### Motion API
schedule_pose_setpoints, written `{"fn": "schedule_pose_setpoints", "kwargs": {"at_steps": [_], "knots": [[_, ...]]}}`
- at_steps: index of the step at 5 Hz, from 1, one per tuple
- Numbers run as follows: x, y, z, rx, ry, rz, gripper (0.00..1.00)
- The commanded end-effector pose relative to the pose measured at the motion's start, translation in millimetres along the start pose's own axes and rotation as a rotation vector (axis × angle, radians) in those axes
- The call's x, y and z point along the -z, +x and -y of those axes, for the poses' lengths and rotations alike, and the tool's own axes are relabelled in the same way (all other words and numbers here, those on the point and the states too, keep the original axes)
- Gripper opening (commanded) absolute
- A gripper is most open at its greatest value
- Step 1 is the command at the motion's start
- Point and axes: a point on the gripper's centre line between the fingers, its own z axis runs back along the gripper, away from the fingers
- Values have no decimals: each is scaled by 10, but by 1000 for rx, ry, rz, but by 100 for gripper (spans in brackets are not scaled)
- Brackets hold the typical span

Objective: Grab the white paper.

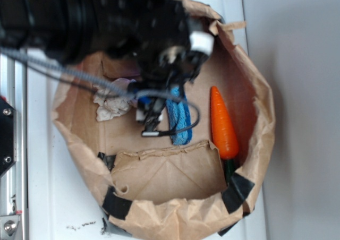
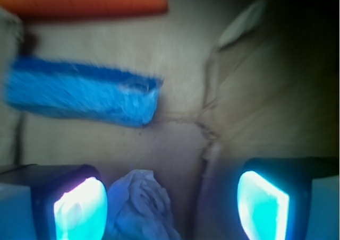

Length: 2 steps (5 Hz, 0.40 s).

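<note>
White paper (image 2: pixel 139 205) shows crumpled at the bottom edge of the wrist view, lying on the brown floor of the paper bag between the two glowing fingers (image 2: pixel 79 208) of the claw (image 2: pixel 171 205). It sits close against the left-hand finger in that picture, while the other finger stands well apart from it, so the claw is spread wide and grips nothing. I cannot tell whether the nearer finger touches the wad.

Beyond the paper, farther up the wrist view, a blue sponge (image 2: pixel 79 94) lies lengthwise on the bag floor, and past it an orange carrot (image 2: pixel 85 1) runs along the top edge. A torn flap of the bag wall rises at the right.

From the exterior camera, the black arm reaches in over the top-left rim of the paper bag (image 1: pixel 255 123), which rests on a white tabletop (image 1: pixel 58 197). The claw (image 1: pixel 150 120) hangs between the white paper (image 1: pixel 112 106), near the bag's left wall, and the blue sponge (image 1: pixel 179 120) at the middle. The carrot (image 1: pixel 223 124) lies beside the right wall, its tip pointing to the far rim. Black tape patches the bag's near corners.
</note>
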Motion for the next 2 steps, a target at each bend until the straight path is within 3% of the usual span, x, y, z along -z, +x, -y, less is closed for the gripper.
{"fn": "schedule_pose_setpoints", "kwargs": {"at_steps": [1, 2], "knots": [[108, -168, 26, 52, 54, 39, 100], [-106, -246, -10, 88, 14, -34, 100]]}}
